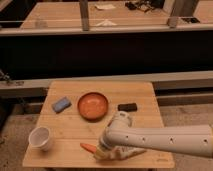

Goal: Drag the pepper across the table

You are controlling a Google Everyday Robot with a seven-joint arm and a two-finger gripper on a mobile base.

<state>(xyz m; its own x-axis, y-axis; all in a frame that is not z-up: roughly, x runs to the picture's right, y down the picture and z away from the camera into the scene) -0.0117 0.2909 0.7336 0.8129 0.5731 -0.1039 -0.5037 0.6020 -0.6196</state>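
Where the gripper sits low over the front edge of the table, it is just beside the right end of the pepper, possibly touching it. The wrist housing hides the tip, so you cannot tell whether the gripper is released, clenched or grasping the pepper.

The pepper is a small orange piece lying flat on the wood near the front edge, between the gripper and the cup. The step in hand appears to be securing contact before the drag.

- **Contact.** Confirm contact before you travel. Keep the tip low and press only lightly, so the pepper slides on the wood rather than rolling away or lifting.
- **Motion.** Move slowly and in one straight line, parallel to the front edge. That edge is close, and any drift toward it risks a drop.
- **Going left.** The cup stands near on that side, so a leftward drag has little room.
- **Going back.** The bowl blocks the way behind the pepper.
- **Going right.** Something pale and crumpled beneath the arm blocks the path.

The sponge and the black block lie in the back row, well apart from the pepper, and need no allowance.
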